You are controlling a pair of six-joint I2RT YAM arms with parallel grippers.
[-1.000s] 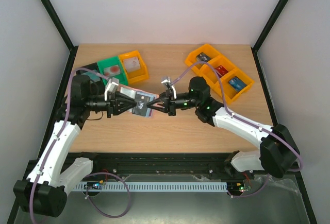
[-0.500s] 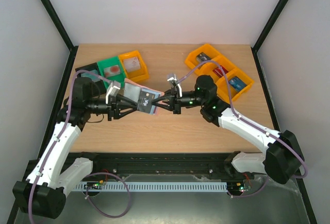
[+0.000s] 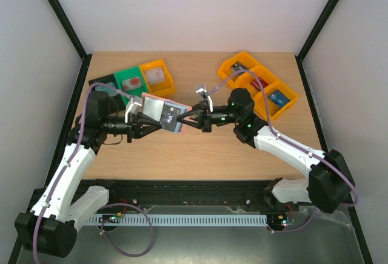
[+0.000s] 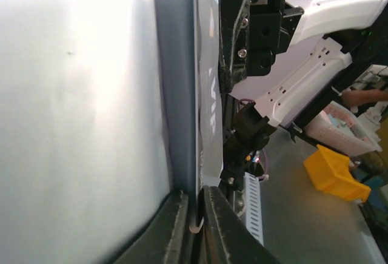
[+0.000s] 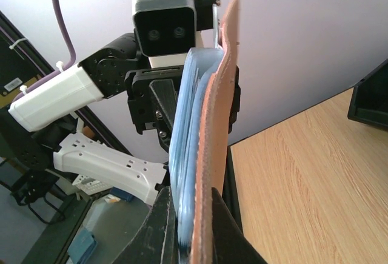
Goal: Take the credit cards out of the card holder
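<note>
top external: holding the card holder (image 3: 156,106) in mid-air at frame centre, above the table (image 3: 200,155) and in the picture reaching right up to the bins at upper left, but well apart from those at upper right. clamping its right-hand end with the right gripper (image 3: 188,119), fingers clenched. meeting it from the left with the left gripper (image 3: 155,123), tips at the left edge of the grey vip card (image 3: 171,118) showing on the holder's face. lying with long axis roughly left to right, along the line between the two grippers. nearer to the card: the left arm.

left wrist: looking edge-on along the grey vip card (image 4: 207,94), a thin upright sheet at frame centre, just right of the holder's blue-grey panel (image 4: 176,82). pinching the card's near edge at bottom centre between fingers (image 4: 176,227) drawn almost together, only the sheet between them.

right wrist: gripping the holder's lower edge (image 5: 218,124) at bottom centre, tan outside to the right, light blue inside to the left, standing upright up the frame. cannot tell the card from the lining here.

judging from this: likely calls for a straight draw by the left fingers along that long axis, away from the right gripper.
</note>
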